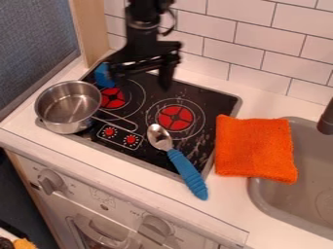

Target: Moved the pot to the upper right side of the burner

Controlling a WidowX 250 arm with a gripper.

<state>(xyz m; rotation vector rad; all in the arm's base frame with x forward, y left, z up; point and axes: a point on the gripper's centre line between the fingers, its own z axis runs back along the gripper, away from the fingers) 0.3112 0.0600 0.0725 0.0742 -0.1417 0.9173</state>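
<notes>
Soft light, glints on pot (67, 105)

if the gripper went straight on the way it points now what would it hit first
Most likely the stovetop, near the burner beside the pot, though depth is hard to judge from this view.

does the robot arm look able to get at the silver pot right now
Probably yes: the open gripper hangs over the back of the stovetop, and nothing covers the pot. The blue object might crowd its back side a little, but the spoon lies clear of it.
</notes>
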